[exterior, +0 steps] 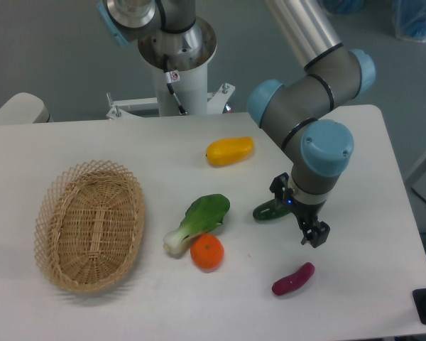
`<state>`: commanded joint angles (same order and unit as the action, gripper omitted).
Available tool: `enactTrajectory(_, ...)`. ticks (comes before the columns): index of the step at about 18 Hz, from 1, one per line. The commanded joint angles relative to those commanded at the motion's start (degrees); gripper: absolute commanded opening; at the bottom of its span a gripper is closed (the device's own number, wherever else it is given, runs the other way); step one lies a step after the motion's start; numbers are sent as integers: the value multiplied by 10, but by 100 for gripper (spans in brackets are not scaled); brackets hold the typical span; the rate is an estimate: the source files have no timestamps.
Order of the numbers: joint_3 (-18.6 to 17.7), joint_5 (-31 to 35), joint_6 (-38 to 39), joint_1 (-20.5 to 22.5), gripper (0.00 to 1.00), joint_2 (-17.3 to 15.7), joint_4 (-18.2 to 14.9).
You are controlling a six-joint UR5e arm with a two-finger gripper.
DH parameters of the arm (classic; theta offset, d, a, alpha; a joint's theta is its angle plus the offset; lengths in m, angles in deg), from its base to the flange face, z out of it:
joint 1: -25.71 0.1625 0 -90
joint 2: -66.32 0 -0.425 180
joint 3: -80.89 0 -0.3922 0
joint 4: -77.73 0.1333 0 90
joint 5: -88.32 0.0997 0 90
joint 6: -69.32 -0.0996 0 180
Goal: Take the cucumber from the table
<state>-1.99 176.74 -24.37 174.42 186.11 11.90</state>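
table: white, rounded corners | floor: grey | basket: wicker

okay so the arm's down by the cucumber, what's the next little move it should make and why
Probably a small shift toward the bok choy side, then lower. The end effector sits over the cucumber's right end, hiding it, so only the left part shows on the table. Centering first should give a steadier grip. Whether it already touches, I cannot tell.
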Motion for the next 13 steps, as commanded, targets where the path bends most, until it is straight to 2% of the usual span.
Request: enactTrajectory(13,-35,-1,-4,11,100,1,29)
